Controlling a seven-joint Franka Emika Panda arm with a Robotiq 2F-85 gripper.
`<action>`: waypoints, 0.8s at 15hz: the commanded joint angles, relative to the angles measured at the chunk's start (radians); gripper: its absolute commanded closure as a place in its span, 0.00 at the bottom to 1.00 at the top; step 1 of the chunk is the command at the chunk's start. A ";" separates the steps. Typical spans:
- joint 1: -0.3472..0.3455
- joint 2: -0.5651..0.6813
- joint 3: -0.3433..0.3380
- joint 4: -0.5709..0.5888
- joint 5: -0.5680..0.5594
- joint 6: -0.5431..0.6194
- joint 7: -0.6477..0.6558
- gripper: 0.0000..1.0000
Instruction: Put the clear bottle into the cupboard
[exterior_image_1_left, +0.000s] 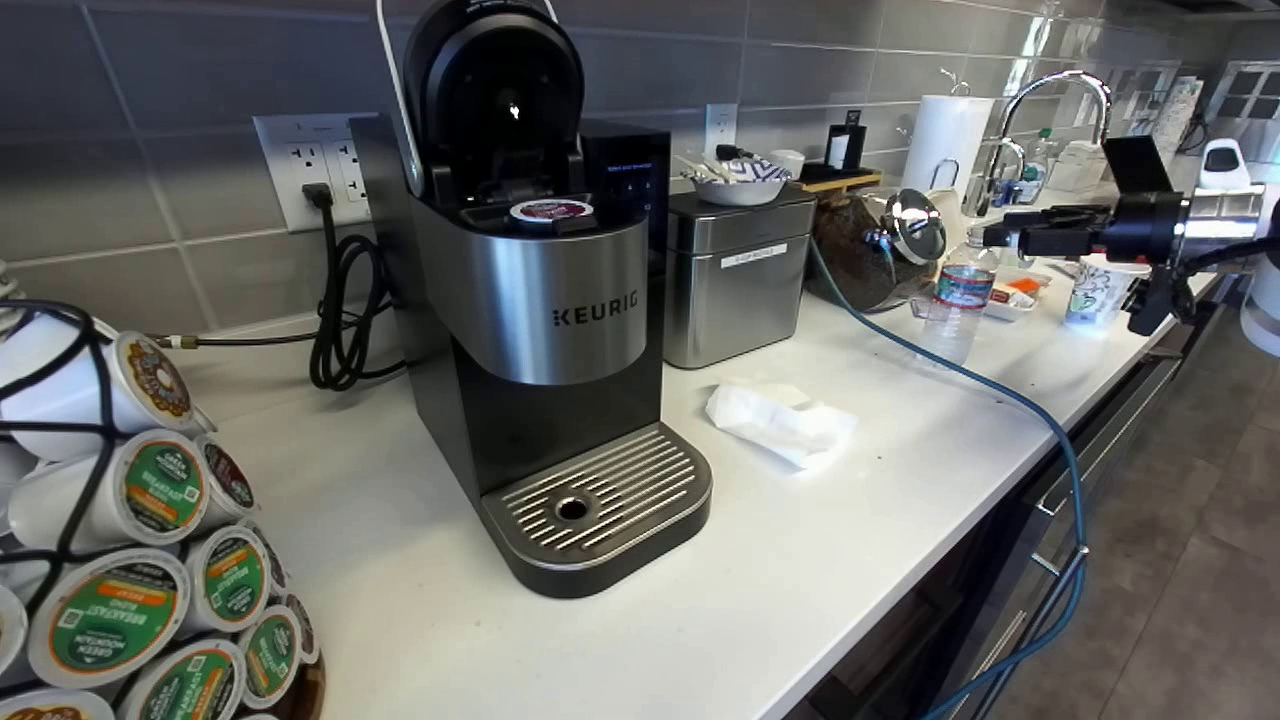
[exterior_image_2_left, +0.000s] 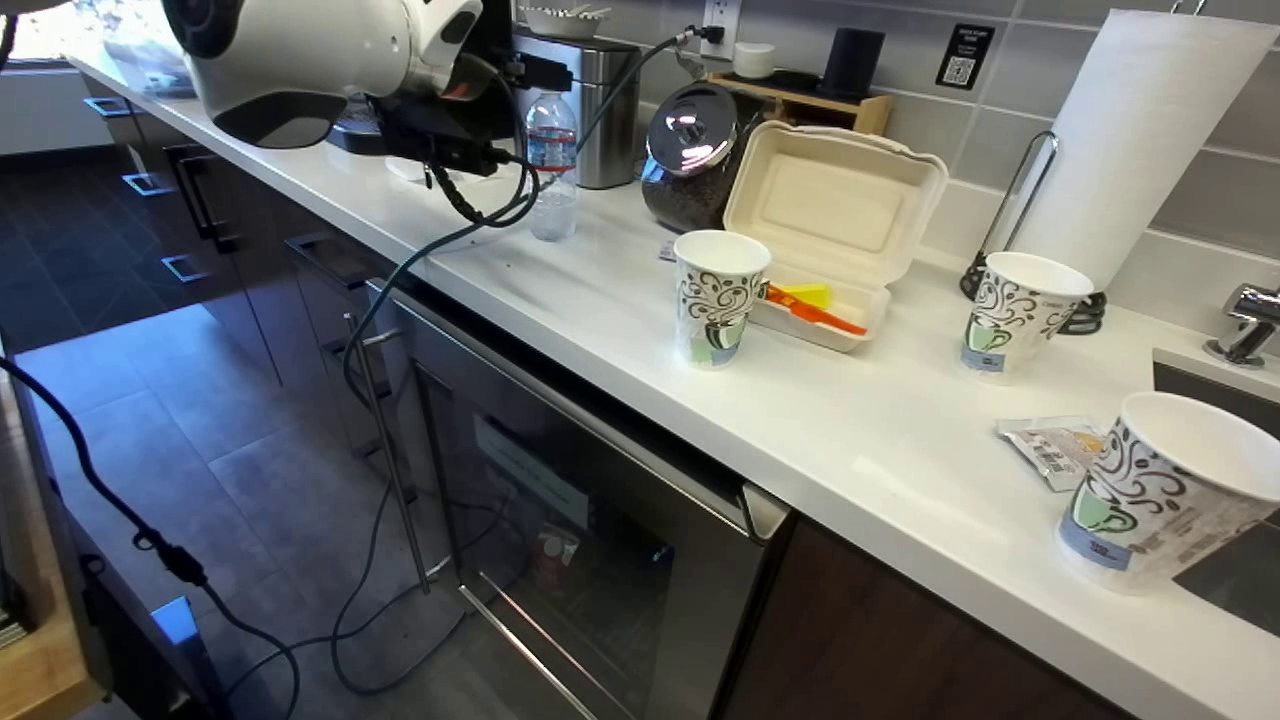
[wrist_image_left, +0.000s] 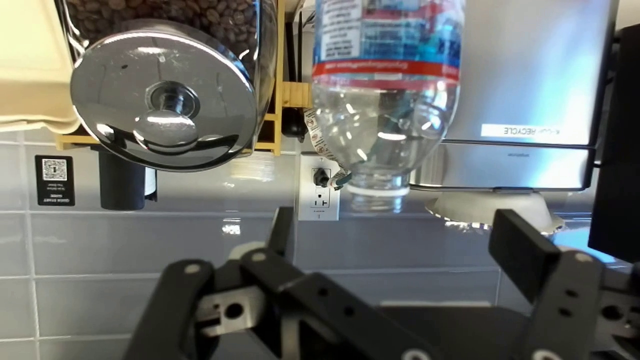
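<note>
A grey tiled wall (exterior_image_1_left: 820, 75) backs a white counter (exterior_image_1_left: 600, 655). Beneath the counter, in an exterior view, is a glass-fronted unit (exterior_image_2_left: 705, 580). The arm (exterior_image_2_left: 310, 60) reaches over the counter in both exterior views. The coffee maker (exterior_image_1_left: 540, 310) stands with its head raised; the steel bin (exterior_image_1_left: 735, 290) is beside it. A towel roll (exterior_image_2_left: 1130, 150) stands before the wall. The bean jar (exterior_image_2_left: 690, 135) rests between the bin and the towel roll, with the box (exterior_image_2_left: 820, 210) hinged open next to it.

The gripper (wrist_image_left: 397, 234) has its jaws spread wide near the neck of the bottle (wrist_image_left: 385, 115). In the wrist view, where the scene appears inverted, a gap shows between each finger and the neck; whether the neck lies between the fingers in depth cannot be told. The bottle stands upright on the counter in both exterior views, nearer the front edge than the bin and the bean jar.

Three printed cups (exterior_image_2_left: 715, 300) stand apart from one another, one of them just before the box. A bowl (exterior_image_1_left: 740, 190) sits on the bin. A crumpled tissue (exterior_image_1_left: 785, 420) lies in front of the bin, and a foil packet (exterior_image_2_left: 1045, 445) near a cup. Smallest are the pods (exterior_image_1_left: 110, 615), stacked near the coffee maker.
</note>
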 joint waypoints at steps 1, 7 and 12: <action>0.046 0.033 -0.038 0.022 -0.036 0.040 0.060 0.00; 0.064 0.034 -0.051 0.040 -0.044 0.041 0.073 0.51; 0.064 0.034 -0.053 0.051 -0.054 0.042 0.085 0.89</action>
